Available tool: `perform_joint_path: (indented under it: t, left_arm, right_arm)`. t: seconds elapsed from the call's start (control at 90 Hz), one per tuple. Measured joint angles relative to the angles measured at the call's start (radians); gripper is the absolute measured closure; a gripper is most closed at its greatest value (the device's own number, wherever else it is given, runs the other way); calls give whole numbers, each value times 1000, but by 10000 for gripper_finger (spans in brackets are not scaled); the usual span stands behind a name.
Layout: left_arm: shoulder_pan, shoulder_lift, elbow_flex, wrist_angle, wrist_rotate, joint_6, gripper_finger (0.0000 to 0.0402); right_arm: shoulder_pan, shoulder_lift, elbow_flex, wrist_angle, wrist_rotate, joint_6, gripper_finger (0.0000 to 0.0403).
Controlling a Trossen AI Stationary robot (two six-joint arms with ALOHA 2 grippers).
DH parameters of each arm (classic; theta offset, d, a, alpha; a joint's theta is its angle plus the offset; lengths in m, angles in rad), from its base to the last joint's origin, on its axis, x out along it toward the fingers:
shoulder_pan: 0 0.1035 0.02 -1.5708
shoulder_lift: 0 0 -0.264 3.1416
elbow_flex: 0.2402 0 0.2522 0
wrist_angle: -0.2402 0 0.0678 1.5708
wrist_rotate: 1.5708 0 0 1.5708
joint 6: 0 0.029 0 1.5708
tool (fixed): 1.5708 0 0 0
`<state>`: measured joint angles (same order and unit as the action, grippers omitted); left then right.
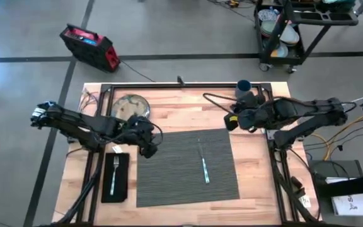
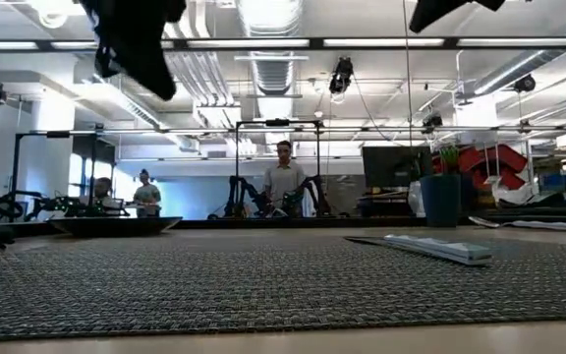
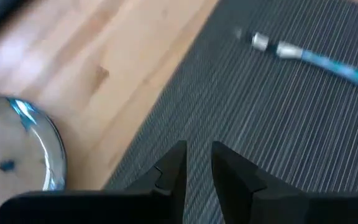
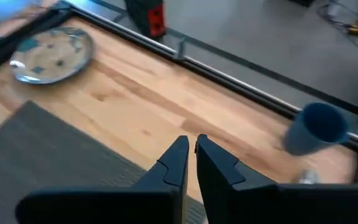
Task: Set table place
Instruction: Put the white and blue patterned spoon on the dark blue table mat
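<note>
A dark grey ribbed placemat [image 1: 188, 167] lies flat on the wooden table [image 1: 169, 101], with a knife [image 1: 203, 162] on its middle. To its left a black napkin [image 1: 115, 178] carries a fork [image 1: 113, 173]. The round silvery plate [image 1: 131, 106] sits at the far left and the dark blue cup [image 1: 244, 86] stands at the far right. My left gripper [image 3: 197, 163] hovers over the placemat's far left corner, slightly open and holding nothing. My right gripper [image 4: 191, 152] hangs shut over bare wood beyond the placemat's far right corner, short of the cup [image 4: 316, 127].
Black metal rails [image 1: 188, 84] edge the table. A small silvery thing [image 4: 307, 178] lies near the cup; what it is I cannot tell. Bare wood lies between the plate and the cup. People [image 2: 283, 177] stand in the room beyond the table.
</note>
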<state>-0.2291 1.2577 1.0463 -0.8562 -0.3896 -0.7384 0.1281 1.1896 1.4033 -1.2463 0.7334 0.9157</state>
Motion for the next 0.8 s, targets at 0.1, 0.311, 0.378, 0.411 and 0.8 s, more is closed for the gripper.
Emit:
perform_joint_path:
  t: [0.1, 0.311, 0.378, 0.411, 0.8]
  left_arm:
    - [-1, 19, -23, 0, 38, -18, 342]
    - [-2, 58, -56, 3, 65, -48, 342]
    - [-3, 69, -58, 3, 68, -49, 342]
    - [-3, 75, -58, 4, 69, -49, 342]
    - [-3, 93, -60, 20, 67, -6, 342]
  right_arm:
    - [-29, -22, 0, -53, 0, 0, 389]
    - [-97, -44, 0, -194, -4, 0, 389]
    - [-121, -44, 0, -239, -9, 0, 389]
    - [-131, -44, 0, -257, -15, 0, 389]
    - [-196, -42, 0, -323, -107, 0, 389]
